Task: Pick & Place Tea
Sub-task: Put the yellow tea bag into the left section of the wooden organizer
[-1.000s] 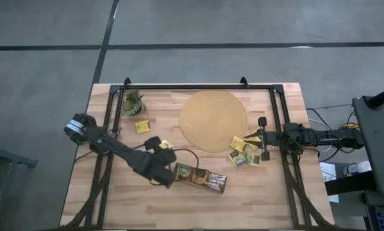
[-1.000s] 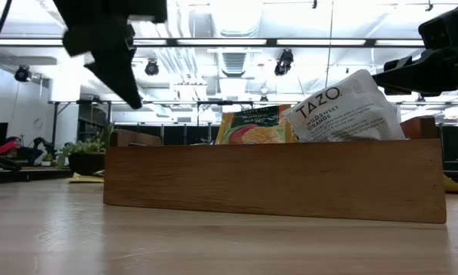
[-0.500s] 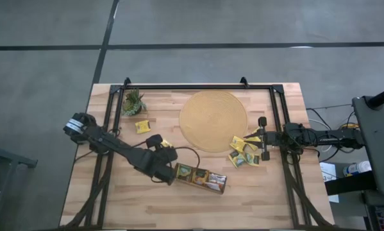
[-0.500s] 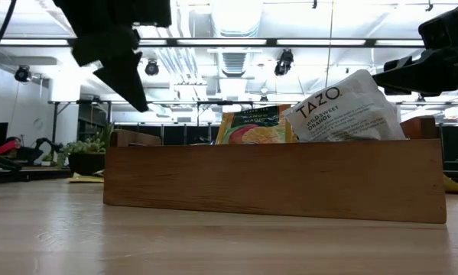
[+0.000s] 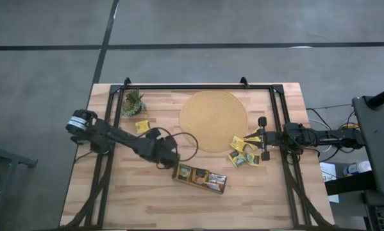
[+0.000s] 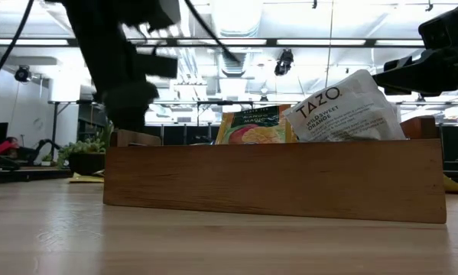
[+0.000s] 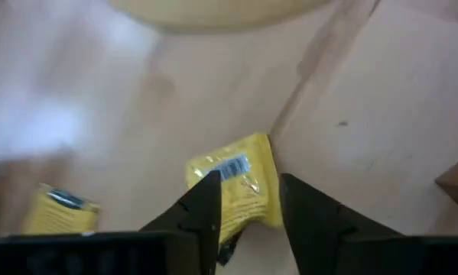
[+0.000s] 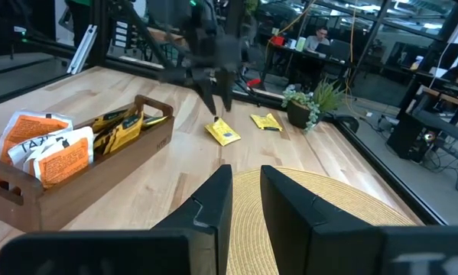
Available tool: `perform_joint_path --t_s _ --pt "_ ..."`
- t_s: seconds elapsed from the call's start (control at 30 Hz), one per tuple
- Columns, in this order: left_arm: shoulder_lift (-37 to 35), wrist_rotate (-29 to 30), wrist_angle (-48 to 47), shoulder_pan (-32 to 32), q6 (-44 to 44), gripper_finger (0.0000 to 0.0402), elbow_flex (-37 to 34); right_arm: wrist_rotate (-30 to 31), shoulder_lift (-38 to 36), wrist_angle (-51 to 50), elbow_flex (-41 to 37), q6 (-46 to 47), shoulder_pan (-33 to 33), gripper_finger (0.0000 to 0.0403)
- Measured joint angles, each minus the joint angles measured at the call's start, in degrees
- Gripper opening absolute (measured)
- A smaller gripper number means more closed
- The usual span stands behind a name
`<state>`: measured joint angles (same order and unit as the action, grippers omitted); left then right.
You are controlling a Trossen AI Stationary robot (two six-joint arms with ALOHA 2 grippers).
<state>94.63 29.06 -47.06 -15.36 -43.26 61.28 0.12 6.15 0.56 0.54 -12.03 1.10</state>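
One yellow tea sachet (image 7: 240,186) tilted cornerwise between the parted left tool (image 7: 248,205) fingers.

The table (image 5: 115,199) was a light wooden butcher-block top with a black frame running along its far edge and sides. On it lay a round woven mat (image 5: 213,120) toward the far middle, and a small green plant (image 5: 133,102) near the far left corner. A dark wooden tray (image 5: 200,179) sat nearer the front — sachets stood inside it. Loose tea sachets rested on the wood: one yellow sachet (image 5: 141,126) just beside the plant, another yellow one (image 8: 223,133) between mat and tray, and a cluster (image 5: 244,151) at the mat's right edge.
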Motion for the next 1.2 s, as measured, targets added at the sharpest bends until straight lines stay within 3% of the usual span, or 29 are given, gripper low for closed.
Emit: perform_joint_path --t_s 0.13,0.4,0.47,0.6,0.7,0.83,1.0,1.2 --pt "0.0 -7.77 6.3 2.89 0.1 0.0135 -4.08 0.0 0.0 0.0 0.0 0.0 0.0 0.0068" --pt "-0.3 -10.21 15.23 6.38 -0.99 0.0131 -14.08 0.0 -0.02 0.0 0.0 0.0 0.0 0.0068" --pt "-0.28 -12.32 17.09 6.66 -0.81 0.0109 -15.76 0.0 -0.01 0.0 0.0 0.0 0.0 0.0068" --pt "-0.59 -13.62 17.73 5.77 -0.21 0.0019 -16.08 0.0 0.0 0.0 0.0 0.0 0.0 0.0068" --pt "-1.68 -14.02 17.28 4.83 1.52 0.0007 -14.48 0.0 0.0 0.0 0.01 0.0 0.0 0.0068" --pt "-4.84 -12.08 16.37 3.29 3.35 0.0002 -11.65 0.01 0.0 0.0 0.0 0.0 0.0 0.0068" --pt "-11.44 -1.89 19.5 0.28 5.45 0.0001 -8.21 0.0 0.0 0.0 0.0 0.0 -0.02 0.0068" --pt "-18.79 3.04 46.44 -4.88 20.34 0.0001 -10.21 -0.02 0.0 0.0 0.0 0.0 0.0 0.0068"
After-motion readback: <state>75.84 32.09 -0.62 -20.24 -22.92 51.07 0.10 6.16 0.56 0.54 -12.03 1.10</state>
